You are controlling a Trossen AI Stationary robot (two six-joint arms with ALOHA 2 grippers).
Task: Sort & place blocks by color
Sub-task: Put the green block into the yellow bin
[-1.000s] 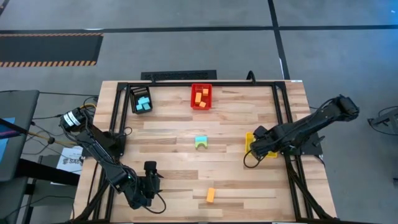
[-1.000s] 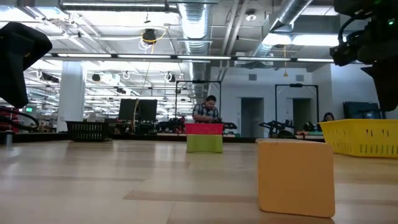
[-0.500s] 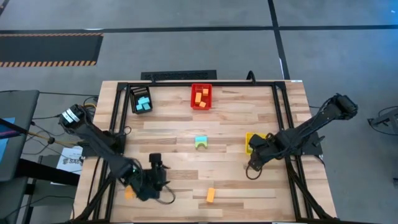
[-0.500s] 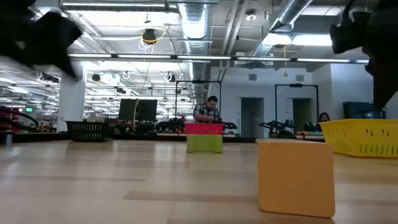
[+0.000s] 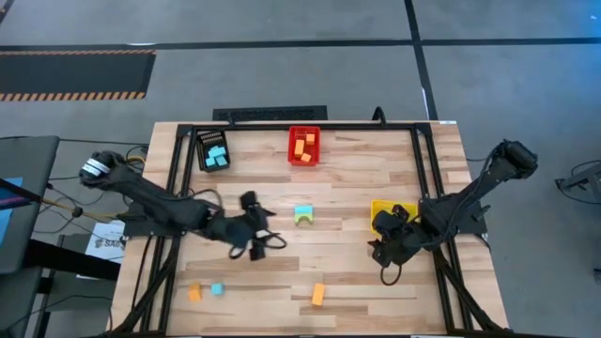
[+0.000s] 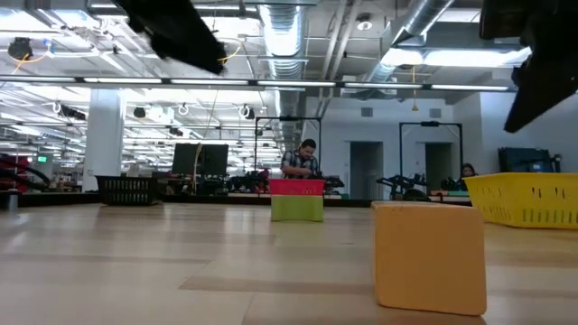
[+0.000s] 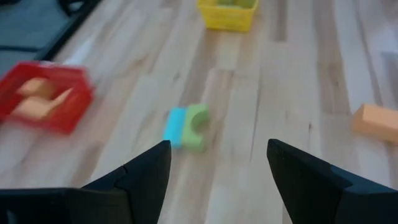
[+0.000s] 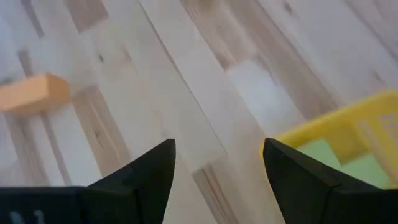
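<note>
**Clerk:** Item one, left end effector (image 5: 266,237)?

**Checker:** Fingers apart, nothing between them, over the middle of the bench (image 5: 357,178), just left of the paired light blue block (image 5: 303,209) and light green block (image 5: 304,219), which touch each other.

**Clerk:** Item two, right end effector (image 5: 377,254)?

**Checker:** Fingers apart, empty, just near of the yellow bin (image 5: 379,208) at the right side. Its wrist view shows something pale green (image 8: 348,163) inside that bin.

**Clerk:** Loose blocks on the bench?

**Checker:** One orange block (image 5: 318,295) at the near edge, centre. One smaller orange block (image 5: 194,293) and one small light blue block (image 5: 217,289), side by side, near left.

**Clerk:** Binned stock?

**Checker:** Red bin (image 5: 291,143), far centre, holds orange blocks (image 5: 303,145). Black bin (image 5: 200,138), far left, holds light blue blocks (image 5: 216,156).

**Clerk:** Beyond the bench?

**Checker:** Two people (image 6: 299,161), in the room behind.
</note>
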